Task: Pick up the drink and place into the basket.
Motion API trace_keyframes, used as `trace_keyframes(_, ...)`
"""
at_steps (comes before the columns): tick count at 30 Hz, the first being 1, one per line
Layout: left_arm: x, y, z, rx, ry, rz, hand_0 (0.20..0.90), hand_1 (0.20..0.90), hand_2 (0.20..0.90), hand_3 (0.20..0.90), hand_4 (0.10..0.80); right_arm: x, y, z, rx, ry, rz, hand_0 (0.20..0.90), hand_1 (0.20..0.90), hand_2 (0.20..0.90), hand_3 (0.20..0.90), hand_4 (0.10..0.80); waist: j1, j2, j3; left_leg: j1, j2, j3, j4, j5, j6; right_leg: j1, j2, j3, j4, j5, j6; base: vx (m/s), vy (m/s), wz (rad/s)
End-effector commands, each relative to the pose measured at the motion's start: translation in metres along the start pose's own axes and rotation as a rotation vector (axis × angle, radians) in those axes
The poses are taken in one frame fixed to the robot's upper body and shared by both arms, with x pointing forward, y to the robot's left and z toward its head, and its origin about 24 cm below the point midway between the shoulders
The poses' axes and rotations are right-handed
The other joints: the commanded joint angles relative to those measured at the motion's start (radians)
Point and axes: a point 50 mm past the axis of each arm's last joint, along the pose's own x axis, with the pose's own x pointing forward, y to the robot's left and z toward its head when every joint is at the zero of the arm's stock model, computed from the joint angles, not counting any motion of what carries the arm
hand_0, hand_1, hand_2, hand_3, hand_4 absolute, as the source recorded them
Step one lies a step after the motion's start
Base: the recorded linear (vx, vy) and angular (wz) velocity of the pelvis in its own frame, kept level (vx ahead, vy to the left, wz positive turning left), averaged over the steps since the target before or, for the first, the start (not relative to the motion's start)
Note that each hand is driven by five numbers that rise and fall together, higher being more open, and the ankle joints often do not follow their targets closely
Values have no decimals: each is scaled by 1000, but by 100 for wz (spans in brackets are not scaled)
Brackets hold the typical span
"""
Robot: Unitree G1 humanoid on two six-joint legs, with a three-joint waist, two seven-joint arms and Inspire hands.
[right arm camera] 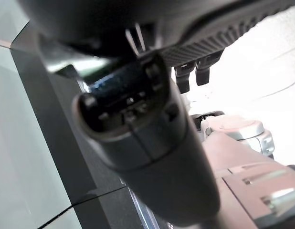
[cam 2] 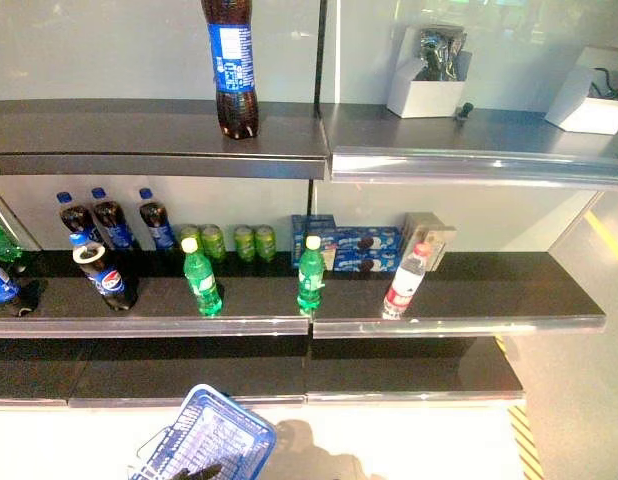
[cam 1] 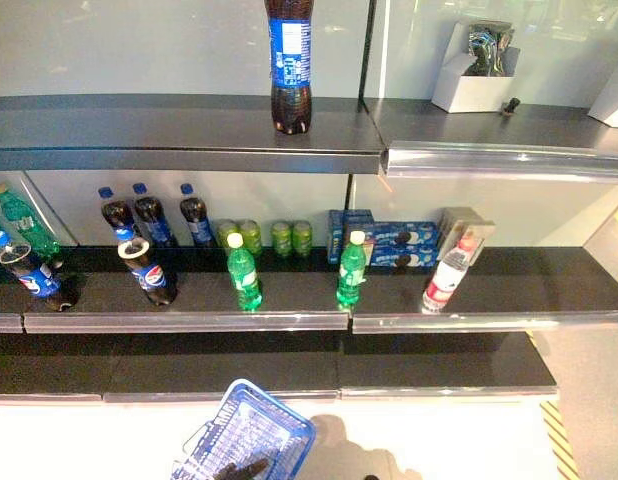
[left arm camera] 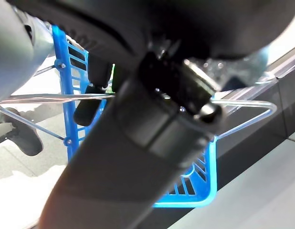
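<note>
Drinks stand on the shelves: a tall cola bottle (cam 1: 289, 65) on the top shelf, two green bottles (cam 1: 245, 275) (cam 1: 351, 270) and a white bottle with a red label (cam 1: 447, 275) at the middle shelf's front edge. Several smaller cola bottles (cam 1: 149, 268) stand to the left. The blue wire-handled basket (cam 1: 251, 430) hangs low in front of the shelves with nothing in it. My left hand (left arm camera: 152, 133) is curled round its wire handle (left arm camera: 243, 102), and its dark fingers (cam 1: 239, 468) show over the basket. My right hand (right arm camera: 152, 138) appears only in its wrist view, fingers relaxed, holding nothing.
Green cans (cam 1: 279, 238) and blue biscuit boxes (cam 1: 389, 240) line the back of the middle shelf. A white box (cam 1: 474, 75) sits on the top shelf's right half. The bottom shelf (cam 1: 289, 365) is dark. Yellow-black floor tape (cam 1: 561, 440) runs at the lower right.
</note>
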Motion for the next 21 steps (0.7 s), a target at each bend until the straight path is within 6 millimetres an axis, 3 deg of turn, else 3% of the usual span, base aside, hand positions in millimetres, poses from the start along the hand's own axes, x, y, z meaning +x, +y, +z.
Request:
trace_keyframes(1, -1, 12, 26, 57, -117, 20, 300, 300, 300, 200, 100, 7, 33, 18, -110, -30, 72, 900, 900, 900, 900, 800, 12, 10, 53, -37, 13, 53, 1, 9, -11, 56, -13, 3, 15, -89, 39, -13, 1, 13)
trace_keyframes(9, -1, 10, 27, 72, -128, 18, 300, 300, 300, 200, 100, 7, 36, 37, -232, -152, 15, 900, 900, 900, 900, 800, 20, 3, 62, -41, 16, 51, 2, 11, -14, 50, -23, -3, 11, -78, 47, -6, 1, 2)
trace_keyframes(12, -2, 8, 30, 90, -137, 17, 300, 300, 300, 200, 100, 0, 42, 78, -250, -353, -4, 900, 900, 900, 900, 800, 23, -6, 70, -38, 16, 46, 8, 8, -12, 53, -22, -6, 14, -78, 49, -4, -27, 0)
trace_keyframes(13, -3, 7, 34, 99, -141, 19, 300, 300, 300, 200, 100, -14, 47, 115, -253, -493, -11, 900, 900, 900, 900, 800, 22, -11, 76, -33, 17, 43, 10, 6, -11, 60, -21, -9, 16, -80, 49, -10, -48, 0)
trace_keyframes(14, -4, 7, 34, 100, -142, 20, 300, 300, 300, 200, 100, -16, 48, 120, -254, -519, -13, 900, 900, 900, 900, 800, 23, -12, 74, -37, 17, 44, 10, 9, -11, 56, -21, -9, 16, -79, 49, -9, -47, 1)
trace_keyframes(16, -6, 8, 38, 104, -146, 24, 300, 300, 300, 200, 100, -37, 49, 149, -250, -666, -28, 900, 900, 900, 900, 800, 18, -17, 75, -35, 19, 43, 9, 9, -10, 56, -18, -10, 18, -79, 49, -7, -31, 0)
trace_keyframes(19, -10, 18, 35, 96, -146, 29, 300, 300, 300, 200, 100, -87, 32, 192, -260, -968, -89, 900, 900, 900, 900, 800, 2, -19, 71, -24, 18, 43, 7, 3, -7, 63, -11, -3, 18, -84, 52, 14, -10, 3)
trace_keyframes(21, -12, 25, 28, 88, -141, 35, 300, 300, 300, 200, 100, -119, 20, 210, -257, -1118, -130, 900, 900, 900, 900, 800, -8, -18, 65, -19, 17, 45, 6, 0, -4, 65, -9, 4, 17, -87, 54, 32, 5, 5)
